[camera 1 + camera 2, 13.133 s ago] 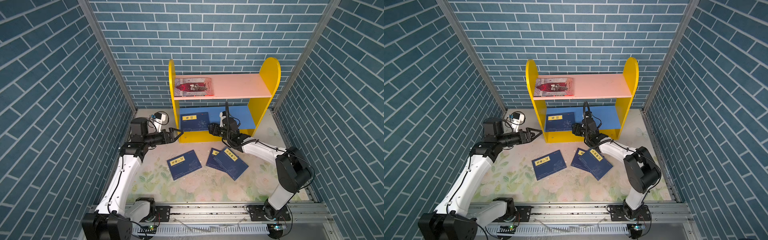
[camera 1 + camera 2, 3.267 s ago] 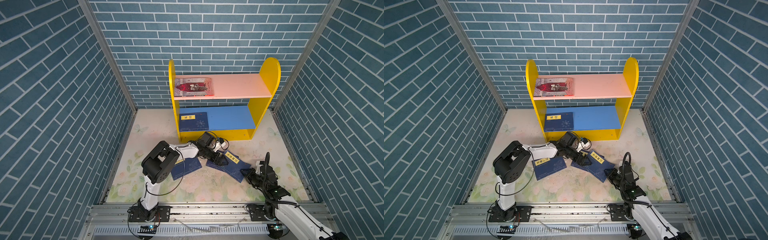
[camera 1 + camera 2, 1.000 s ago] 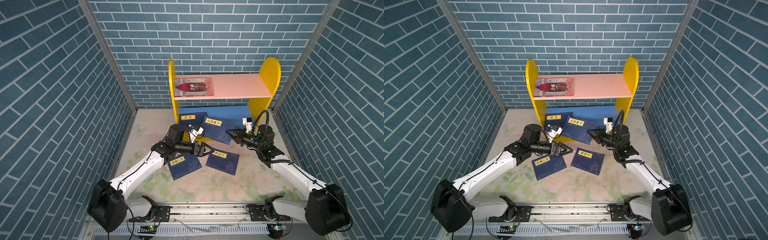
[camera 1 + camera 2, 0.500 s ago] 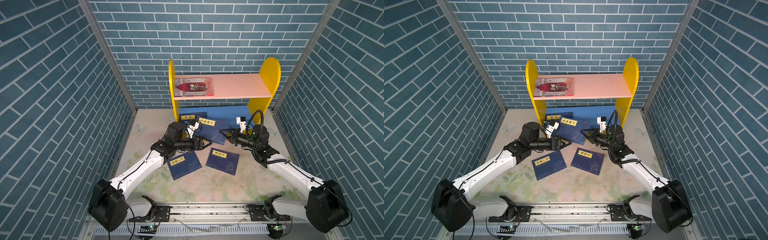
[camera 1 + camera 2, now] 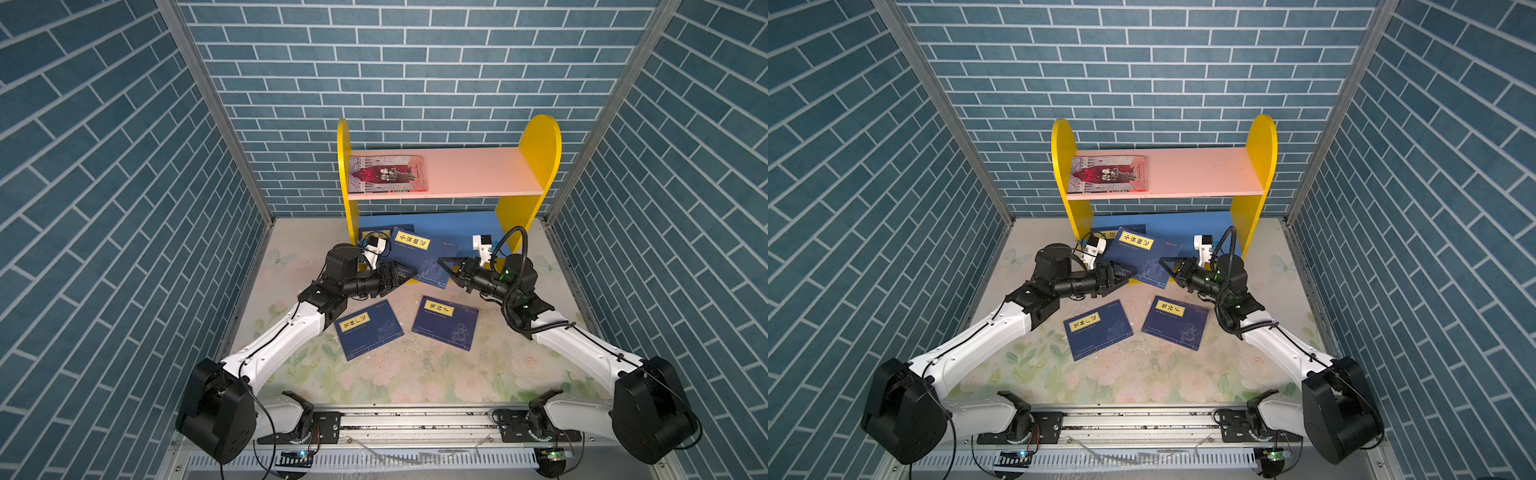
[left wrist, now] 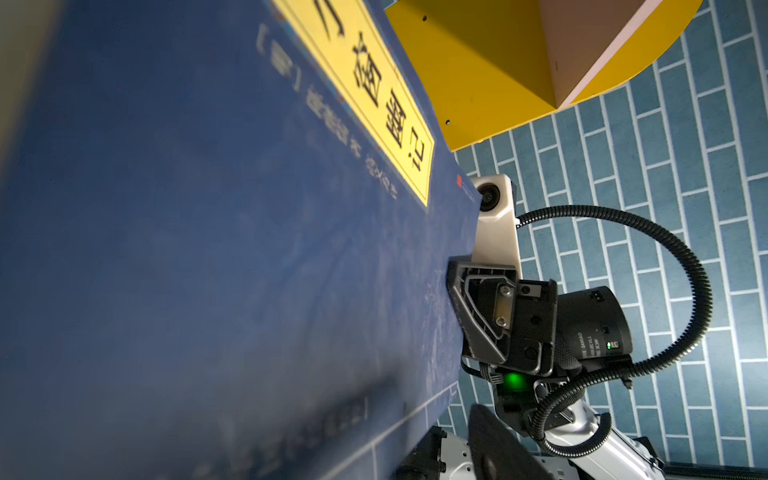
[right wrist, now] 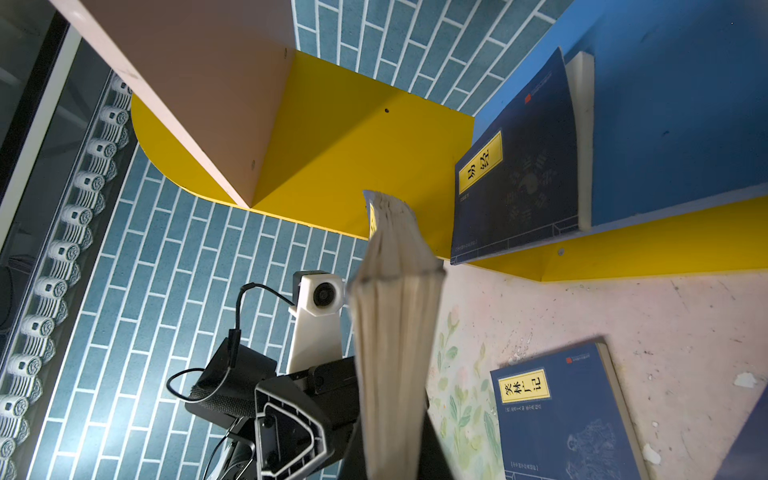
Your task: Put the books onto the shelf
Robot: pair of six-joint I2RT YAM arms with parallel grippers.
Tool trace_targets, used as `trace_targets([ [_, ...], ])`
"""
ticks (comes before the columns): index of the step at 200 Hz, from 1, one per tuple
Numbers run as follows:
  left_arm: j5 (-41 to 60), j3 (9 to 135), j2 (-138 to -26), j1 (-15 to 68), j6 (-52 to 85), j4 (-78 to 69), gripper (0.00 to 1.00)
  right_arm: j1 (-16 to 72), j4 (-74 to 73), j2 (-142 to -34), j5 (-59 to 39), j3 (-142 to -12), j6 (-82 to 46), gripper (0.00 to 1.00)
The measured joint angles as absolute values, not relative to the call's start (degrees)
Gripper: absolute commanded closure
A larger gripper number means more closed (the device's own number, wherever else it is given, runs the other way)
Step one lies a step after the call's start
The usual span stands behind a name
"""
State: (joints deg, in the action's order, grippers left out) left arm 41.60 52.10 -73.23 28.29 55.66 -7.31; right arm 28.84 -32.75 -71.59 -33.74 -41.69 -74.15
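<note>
Both top views are showing the right gripper clenching the right edge of a navy book, tilted in front of the shelf; the left gripper is meeting its near-left corner (grip unclear). Levelling it, then sliding onto the blue lower board, is looking wisest.

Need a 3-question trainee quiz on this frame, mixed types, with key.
1. True or false: the grey-red book lies on the pink board.
2. The right hand grips: A navy book, B grey-red book, C nothing?
3. Count the items lying flat on the table.
Key: 1 true; 2 A; 3 two books.
</note>
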Motion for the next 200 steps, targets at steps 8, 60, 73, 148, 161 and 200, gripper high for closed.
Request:
trace_targets([
  [8,41.6,52.1,-73.2,28.3,56.3,-8.0,0.33,29.0,-33.0,-71.6,-33.6,-41.6,-74.6,1.00],
  [60,42.2,52.1,-73.6,27.7,59.8,-12.0,0.51,29.4,-35.6,-72.6,-33.2,-41.0,-76.6,1.00],
  [73,42.4,52.1,-73.7,27.6,60.8,-12.4,0.55,29.5,-36.4,-73.1,-33.2,-40.9,-77.2,1.00],
  [148,42.7,51.9,-74.0,26.9,64.4,-11.7,0.74,29.6,-38.6,-74.7,-33.7,-40.8,-78.2,1.00],
  [161,42.7,51.9,-74.3,26.6,64.5,-11.0,0.65,29.6,-38.7,-74.7,-33.7,-40.8,-78.2,1.00],
  [200,42.3,51.9,-74.6,25.6,65.6,-10.6,0.58,30.0,-38.7,-74.7,-33.7,-40.4,-78.2,1.00],
])
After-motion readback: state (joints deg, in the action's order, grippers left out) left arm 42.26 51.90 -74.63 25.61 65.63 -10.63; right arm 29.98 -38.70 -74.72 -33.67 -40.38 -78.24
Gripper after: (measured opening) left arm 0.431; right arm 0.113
